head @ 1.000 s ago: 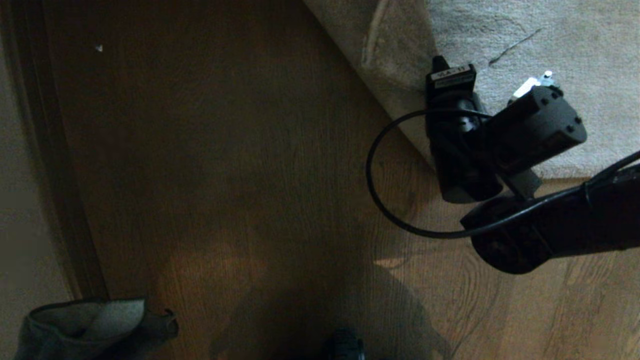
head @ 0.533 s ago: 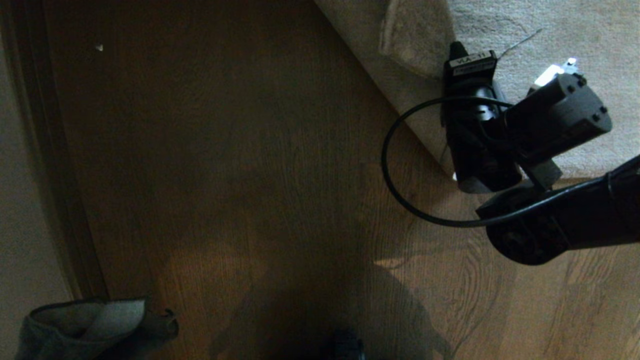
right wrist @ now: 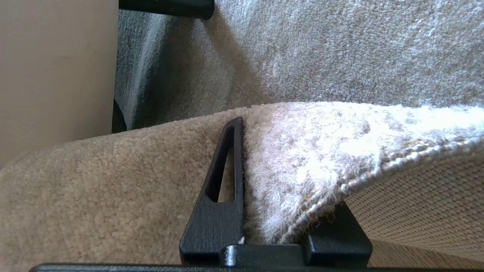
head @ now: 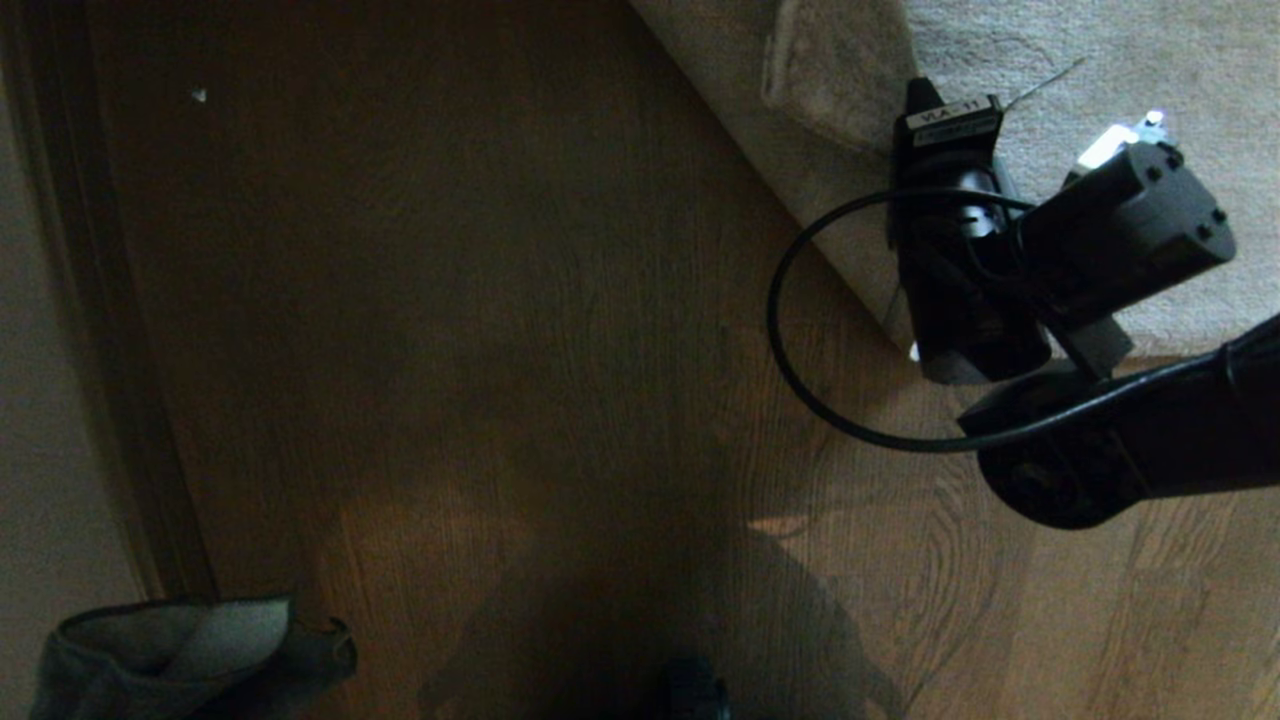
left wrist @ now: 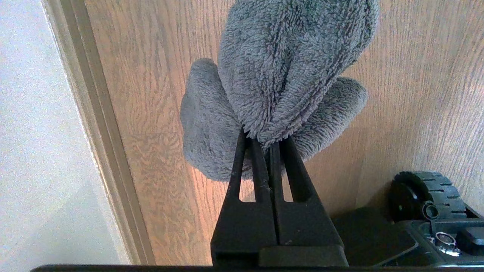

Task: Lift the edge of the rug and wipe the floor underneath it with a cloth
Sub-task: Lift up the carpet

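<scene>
The light grey rug (head: 1100,60) fills the upper right of the head view, over the brown wood floor (head: 480,300). My right gripper (head: 925,110) is shut on the rug's hemmed edge and holds it raised and folded back. In the right wrist view one finger (right wrist: 227,181) lies on the pile; the other is under the rug (right wrist: 321,151), whose woven backing shows. The dark grey cloth (head: 170,650) hangs at the lower left, above the floor. My left gripper (left wrist: 264,138) is shut on a fold of the cloth (left wrist: 287,68).
A wooden skirting strip (head: 90,300) and a pale wall (head: 30,450) run along the left. My base's black wheel (left wrist: 423,192) sits close beside the left gripper. A beige upright surface (right wrist: 56,68) stands beyond the rug.
My right gripper has carried the rug edge up and to the right in the head view, baring a little more floor; most of that came early. The left gripper and cloth have not moved.
</scene>
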Controlling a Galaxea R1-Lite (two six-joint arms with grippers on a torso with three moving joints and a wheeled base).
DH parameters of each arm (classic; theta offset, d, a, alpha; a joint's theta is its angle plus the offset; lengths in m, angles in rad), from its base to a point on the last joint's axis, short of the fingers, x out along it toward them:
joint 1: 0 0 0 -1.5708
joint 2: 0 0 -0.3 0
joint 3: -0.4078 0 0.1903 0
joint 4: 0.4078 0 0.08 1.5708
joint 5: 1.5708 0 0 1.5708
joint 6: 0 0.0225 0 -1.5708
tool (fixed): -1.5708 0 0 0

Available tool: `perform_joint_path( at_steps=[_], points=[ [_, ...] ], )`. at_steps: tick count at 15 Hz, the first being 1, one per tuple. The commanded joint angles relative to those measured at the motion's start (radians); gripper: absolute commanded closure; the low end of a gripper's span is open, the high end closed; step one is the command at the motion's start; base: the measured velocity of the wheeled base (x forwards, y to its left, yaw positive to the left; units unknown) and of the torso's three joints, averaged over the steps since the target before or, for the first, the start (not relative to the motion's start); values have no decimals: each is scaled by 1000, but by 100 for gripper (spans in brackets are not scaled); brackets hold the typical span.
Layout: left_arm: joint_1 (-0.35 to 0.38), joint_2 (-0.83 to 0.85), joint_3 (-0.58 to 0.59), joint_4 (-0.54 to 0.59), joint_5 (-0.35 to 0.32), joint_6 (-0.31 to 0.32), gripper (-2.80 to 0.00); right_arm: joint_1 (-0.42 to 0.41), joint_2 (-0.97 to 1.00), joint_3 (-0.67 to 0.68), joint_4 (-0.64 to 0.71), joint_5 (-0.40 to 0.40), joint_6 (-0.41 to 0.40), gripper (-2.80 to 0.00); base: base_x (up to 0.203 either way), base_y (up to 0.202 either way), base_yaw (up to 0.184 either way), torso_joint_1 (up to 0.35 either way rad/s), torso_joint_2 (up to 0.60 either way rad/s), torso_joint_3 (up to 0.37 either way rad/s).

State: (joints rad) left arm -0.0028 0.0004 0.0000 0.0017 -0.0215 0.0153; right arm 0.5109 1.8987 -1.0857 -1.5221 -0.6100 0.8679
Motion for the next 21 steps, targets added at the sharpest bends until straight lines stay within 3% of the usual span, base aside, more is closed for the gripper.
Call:
perform_joint_path(
  at_steps=[1,14,18,21],
  points=[
    [0,0,0,0,0,0,0,3,2,-1,-38,-5,5,0,0,0,0,0,0,0],
    [0,0,0,-2,-2,4,0,1,11,0,-39,-7,-1,0,0,0,0,0,0,0],
    [1,0,0,-5,-14,90,0,1,10,-2,-39,-7,-9,0,0,0,0,0,0,0],
    [0,0,0,-4,-15,86,0,2,8,3,-41,-7,-23,0,0,0,0,0,0,0]
  ],
)
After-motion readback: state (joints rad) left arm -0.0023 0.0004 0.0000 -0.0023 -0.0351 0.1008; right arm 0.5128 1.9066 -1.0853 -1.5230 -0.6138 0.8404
